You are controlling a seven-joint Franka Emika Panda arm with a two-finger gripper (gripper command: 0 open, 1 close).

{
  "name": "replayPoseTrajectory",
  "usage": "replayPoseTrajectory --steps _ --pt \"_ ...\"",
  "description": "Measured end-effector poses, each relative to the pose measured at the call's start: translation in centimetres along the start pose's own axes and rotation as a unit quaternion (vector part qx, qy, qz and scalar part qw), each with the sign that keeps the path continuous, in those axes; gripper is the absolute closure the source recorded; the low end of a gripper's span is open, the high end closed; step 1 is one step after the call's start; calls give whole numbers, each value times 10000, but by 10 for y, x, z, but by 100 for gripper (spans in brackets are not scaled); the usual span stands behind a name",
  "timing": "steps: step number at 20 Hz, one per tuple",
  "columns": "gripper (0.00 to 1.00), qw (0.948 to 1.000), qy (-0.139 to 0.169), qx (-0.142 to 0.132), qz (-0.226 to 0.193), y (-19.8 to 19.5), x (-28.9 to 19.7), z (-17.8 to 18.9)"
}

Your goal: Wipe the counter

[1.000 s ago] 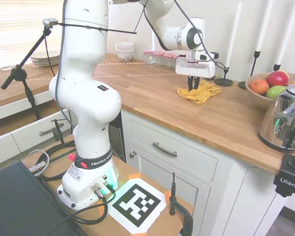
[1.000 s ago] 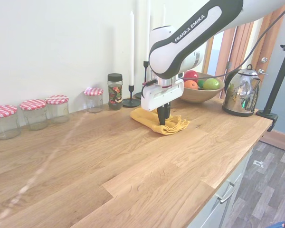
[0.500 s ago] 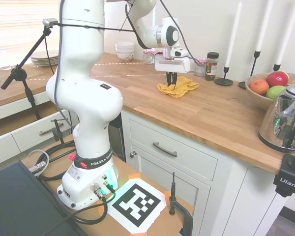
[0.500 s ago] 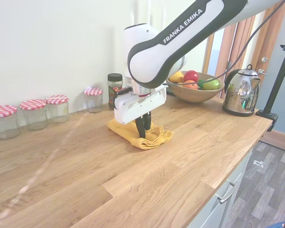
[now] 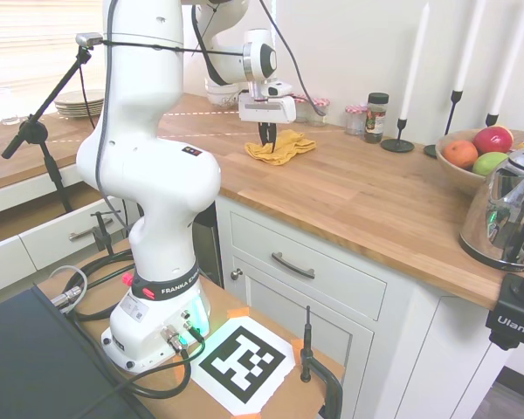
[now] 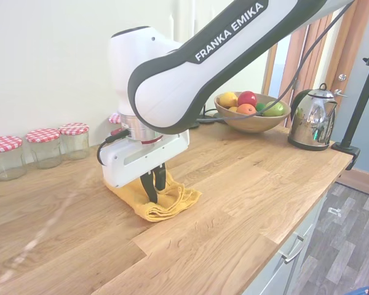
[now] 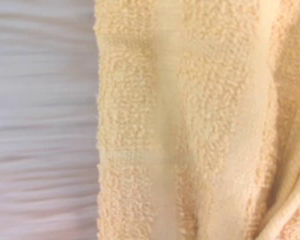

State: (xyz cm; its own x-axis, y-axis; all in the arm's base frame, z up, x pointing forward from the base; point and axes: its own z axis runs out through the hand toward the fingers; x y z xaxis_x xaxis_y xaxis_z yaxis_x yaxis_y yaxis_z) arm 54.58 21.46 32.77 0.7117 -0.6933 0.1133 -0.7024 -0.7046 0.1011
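The counter (image 5: 358, 196) runs long beneath me, warm-brown planks over white cabinets. A bunched yellow cloth (image 6: 172, 203) lies on it, and my gripper (image 6: 154, 187) points straight down with its fingers pinched narrowly on that cloth. My arm reads "FRANKA EMIKA". Red-checked jars (image 6: 46, 146) line the wall; the fruit bowl (image 6: 249, 121) and kettle (image 6: 310, 118) stand side by side.

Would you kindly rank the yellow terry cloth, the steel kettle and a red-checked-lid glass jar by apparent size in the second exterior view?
1. Yellow terry cloth, though nearest the camera.
2. Steel kettle.
3. Red-checked-lid glass jar.
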Motion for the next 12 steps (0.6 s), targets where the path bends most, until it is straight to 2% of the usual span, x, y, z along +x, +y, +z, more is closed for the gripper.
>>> replayPoseTrajectory --steps 8,9,12 --pt "100 9999 -1 -74 -136 -55 -46 -11" --pt "0 9999 -2 -83 -147 -60 -49 -12" --pt "0 9998 -12 -137 -138 -69 -54 -14"
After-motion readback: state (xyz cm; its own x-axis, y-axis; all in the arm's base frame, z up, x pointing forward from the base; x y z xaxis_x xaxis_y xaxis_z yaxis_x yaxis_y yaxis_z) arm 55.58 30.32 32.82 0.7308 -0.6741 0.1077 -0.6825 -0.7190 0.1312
